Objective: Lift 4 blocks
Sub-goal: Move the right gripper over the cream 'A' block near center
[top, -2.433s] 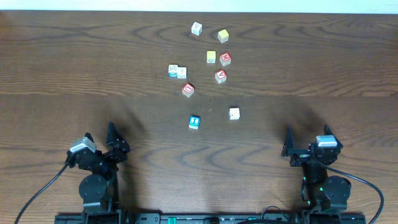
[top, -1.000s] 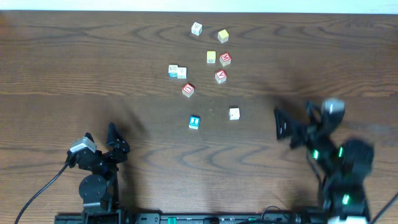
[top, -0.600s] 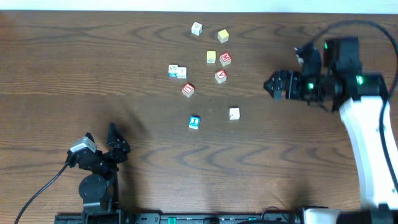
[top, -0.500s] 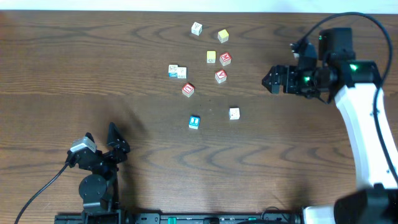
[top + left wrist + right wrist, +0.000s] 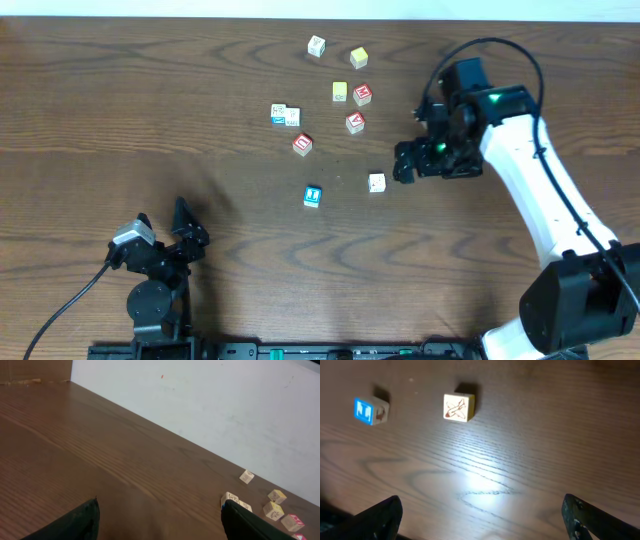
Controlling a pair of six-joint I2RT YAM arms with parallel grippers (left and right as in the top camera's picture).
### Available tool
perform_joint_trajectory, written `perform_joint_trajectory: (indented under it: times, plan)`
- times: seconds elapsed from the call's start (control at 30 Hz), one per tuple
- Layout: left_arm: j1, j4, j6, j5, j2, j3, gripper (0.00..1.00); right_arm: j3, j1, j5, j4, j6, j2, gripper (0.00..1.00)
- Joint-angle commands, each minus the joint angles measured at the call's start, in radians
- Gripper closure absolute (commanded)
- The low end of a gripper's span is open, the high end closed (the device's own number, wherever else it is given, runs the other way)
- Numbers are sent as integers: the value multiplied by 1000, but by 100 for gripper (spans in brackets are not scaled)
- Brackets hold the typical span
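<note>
Right hand [image 5: 405, 170] is hovering wide open just right of the white-faced block [image 5: 376, 182], mid-bench. Blue block [image 5: 312, 196] is lying left of it, red U-like block [image 5: 302, 144] and red V block [image 5: 354, 122] farther back. Left hand [image 5: 162, 215] is idling open.

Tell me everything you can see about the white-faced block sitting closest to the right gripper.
The white-faced block is a small wooden cube, pale cream, with a reddish-brown airplane-like drawing on its upward face. It rests flat on the dark wood table, turned slightly against the grain, with nothing touching it. The blue-faced block lies apart on one side. The open right gripper is close on the other side, not in contact.
</note>
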Motion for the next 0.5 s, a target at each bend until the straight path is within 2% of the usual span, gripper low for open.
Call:
perform_joint_trajectory:
  times: [0.0, 0.4, 0.47]
  plan:
    - [-4, -37, -8, -10, -5, -21, 22, 11, 26, 58, 7, 16, -15, 1]
    - [-4, -37, -8, -10, -5, -21, 21, 8, 119, 104, 125, 39, 3, 1]
    - [-4, -37, -8, -9, -5, -21, 21, 8, 152, 106, 131, 40, 26, 3]
